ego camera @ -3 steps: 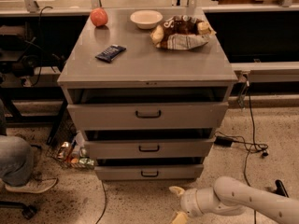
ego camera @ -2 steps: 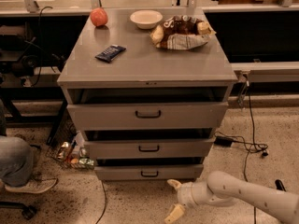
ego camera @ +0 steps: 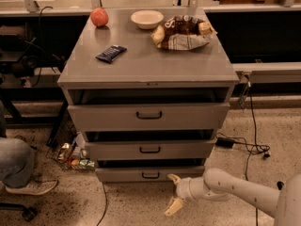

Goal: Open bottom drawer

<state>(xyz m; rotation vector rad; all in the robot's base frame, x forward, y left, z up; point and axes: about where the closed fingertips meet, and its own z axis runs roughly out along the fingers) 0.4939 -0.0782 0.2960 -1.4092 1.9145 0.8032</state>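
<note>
The bottom drawer (ego camera: 117, 174) sits lowest in the cabinet, near the floor, its black handle (ego camera: 150, 175) untouched. The end effector (ego camera: 170, 195) hovers just right of and below that handle, fingers spread apart, holding nothing. An apple (ego camera: 99, 17) and a bowl (ego camera: 147, 19) rest on the tabletop (ego camera: 155, 62).

Speckled floor (ego camera: 277, 124); grey 3-drawer cabinet (ego camera: 155, 62); dark benches (ego camera: 270, 72) behind.

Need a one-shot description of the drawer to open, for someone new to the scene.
Find the grey cabinet with an apple and bowl on top. Of its three drawers, the bottom drawer sits nearest the floor, the open gripper in front of its right half. It has the shortest front and smallest black handle.
</note>
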